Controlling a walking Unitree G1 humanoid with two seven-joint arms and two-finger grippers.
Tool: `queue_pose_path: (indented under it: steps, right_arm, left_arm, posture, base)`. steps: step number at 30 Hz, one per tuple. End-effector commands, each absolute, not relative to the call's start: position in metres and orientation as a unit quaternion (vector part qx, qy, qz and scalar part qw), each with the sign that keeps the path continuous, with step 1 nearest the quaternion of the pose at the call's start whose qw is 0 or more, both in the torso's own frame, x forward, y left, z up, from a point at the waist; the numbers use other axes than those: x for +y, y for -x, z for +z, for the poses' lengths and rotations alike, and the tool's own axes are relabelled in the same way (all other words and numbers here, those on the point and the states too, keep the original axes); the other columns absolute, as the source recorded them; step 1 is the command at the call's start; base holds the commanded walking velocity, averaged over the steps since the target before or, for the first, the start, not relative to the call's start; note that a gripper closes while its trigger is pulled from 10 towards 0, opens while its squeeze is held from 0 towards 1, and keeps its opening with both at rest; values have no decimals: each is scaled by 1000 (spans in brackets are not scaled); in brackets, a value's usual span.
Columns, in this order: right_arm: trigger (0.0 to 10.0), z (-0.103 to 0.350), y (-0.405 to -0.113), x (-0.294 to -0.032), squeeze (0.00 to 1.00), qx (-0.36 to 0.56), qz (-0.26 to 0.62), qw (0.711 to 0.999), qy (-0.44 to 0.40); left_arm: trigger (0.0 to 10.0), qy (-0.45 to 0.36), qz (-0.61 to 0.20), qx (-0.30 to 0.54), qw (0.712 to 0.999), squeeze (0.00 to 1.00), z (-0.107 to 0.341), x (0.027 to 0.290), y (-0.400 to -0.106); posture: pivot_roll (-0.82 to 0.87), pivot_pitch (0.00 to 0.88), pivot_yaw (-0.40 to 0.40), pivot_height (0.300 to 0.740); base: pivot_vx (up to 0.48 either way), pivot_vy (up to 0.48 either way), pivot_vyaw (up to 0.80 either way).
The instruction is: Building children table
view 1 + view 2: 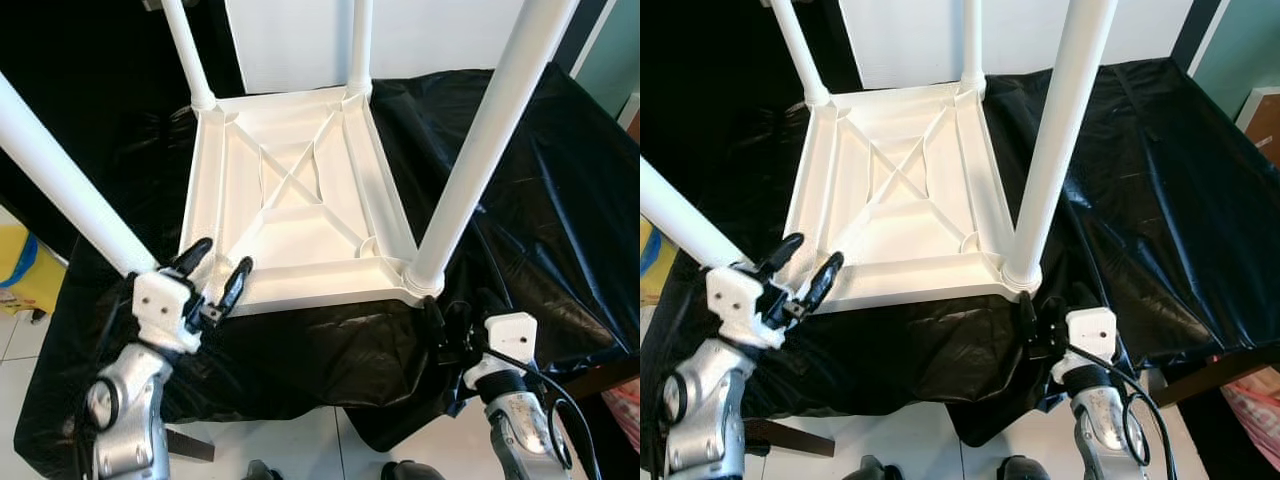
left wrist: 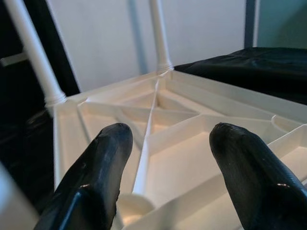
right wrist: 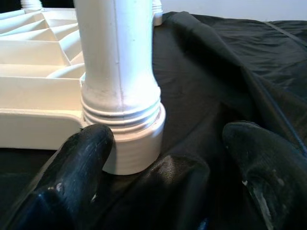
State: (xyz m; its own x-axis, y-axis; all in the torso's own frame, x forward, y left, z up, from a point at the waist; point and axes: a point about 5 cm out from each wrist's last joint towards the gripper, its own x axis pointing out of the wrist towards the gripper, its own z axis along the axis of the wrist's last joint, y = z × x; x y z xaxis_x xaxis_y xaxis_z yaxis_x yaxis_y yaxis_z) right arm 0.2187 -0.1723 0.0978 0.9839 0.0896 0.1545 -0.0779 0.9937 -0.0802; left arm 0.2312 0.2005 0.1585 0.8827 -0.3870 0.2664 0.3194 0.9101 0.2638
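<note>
Left gripper (image 1: 218,275): its two black fingers (image 2: 98,167) stood spread apart with nothing between them, poised over the near left corner of the upturned table, just beside the near left leg.
Right gripper (image 1: 1032,320): its fingers (image 3: 81,158) were parted and empty, low on the black cloth, one fingertip close against the threaded collar of the near right leg; touching or not, I could not tell.
Near right leg (image 1: 480,150): a white tube standing upright in the corner socket directly ahead of the right gripper.
Near left leg (image 1: 60,185): a white tube rising on a slant beside the left gripper.
Children's table (image 1: 300,210): white plastic, lying upside down just beyond both grippers, its ribbed underside with a cross brace facing up.
Far legs (image 1: 185,50): two more white tubes stood in the corners farthest from the grippers.
Black cloth (image 1: 530,200): shiny and creased, spread beneath the table and hanging down towards the robot.
White panel (image 1: 290,40): upright behind the table's far edge.
</note>
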Motion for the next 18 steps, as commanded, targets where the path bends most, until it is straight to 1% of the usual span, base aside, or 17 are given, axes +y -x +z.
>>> queue_pose_path:
  steps: [1,2,4,5,6,7,8,9,11,13,14,15,16,17,18]
  right_arm:
    - [10000,93,-216,-174,0,-72,37,996,37]
    - [10000,92,-217,-173,0,-71,37,996,36]
    - [10000,92,-217,-173,0,-71,37,996,36]
    - [10000,92,-218,-172,0,-71,38,996,35]
    - [10000,91,-219,-170,0,-70,41,996,33]
    - [10000,91,-219,-170,0,-70,41,996,33]
    - [10000,90,-219,-169,0,-69,43,996,32]
    - [10000,89,-219,-168,0,-68,44,996,33]
    - [10000,89,-219,-168,0,-68,44,996,33]
    - [10000,89,-218,-171,0,-67,42,996,35]
    - [10000,89,-218,-171,0,-67,42,996,35]
    - [10000,90,-218,-174,0,-68,38,996,39]
    - [10000,90,-218,-174,0,-68,38,996,39]
    - [10000,90,-218,-175,0,-68,37,996,40]
    - [10000,91,-219,-175,0,-69,37,996,42]
  left_arm:
    - [10000,-56,77,-176,980,0,162,229,-229]
    - [10000,-7,130,-170,977,0,159,239,-226]
    - [10000,-7,130,-170,977,0,159,239,-226]
    - [10000,15,155,-166,974,0,158,245,-225]
    - [10000,16,172,-146,974,0,151,248,-222]
    - [10000,16,172,-146,974,0,151,248,-222]
    - [10000,9,179,-125,976,0,143,247,-217]
    - [10000,-18,170,-109,979,0,136,243,-212]
    - [10000,-18,170,-109,979,0,136,243,-212]
    - [10000,-71,121,-88,986,0,121,227,-199]
    - [10000,-71,121,-88,986,0,121,227,-199]
    - [10000,-96,89,-80,988,0,114,217,-194]
    - [10000,-96,89,-80,988,0,114,217,-194]
    - [10000,-56,104,-68,991,0,110,219,-195]
    - [10000,-32,107,-68,991,0,108,221,-198]
  posture:
    - [-71,131,65,740]
    - [-63,133,65,740]
    - [-63,133,65,740]
    - [-57,132,66,740]
    - [-54,135,68,740]
    - [-54,135,68,740]
    - [-48,137,67,740]
    - [-48,137,69,740]
    - [-48,137,69,740]
    - [-55,140,69,740]
    - [-55,140,69,740]
    - [-61,139,66,740]
    - [-61,139,66,740]
    - [-61,139,66,740]
    - [-65,137,63,740]
  base:
    - [0,0,0]
    - [0,0,0]
    - [0,0,0]
    - [0,0,0]
    - [0,0,0]
    - [0,0,0]
    - [0,0,0]
    - [0,0,0]
    - [0,0,0]
    - [0,0,0]
    - [0,0,0]
    - [0,0,0]
    - [0,0,0]
    - [0,0,0]
    - [0,0,0]
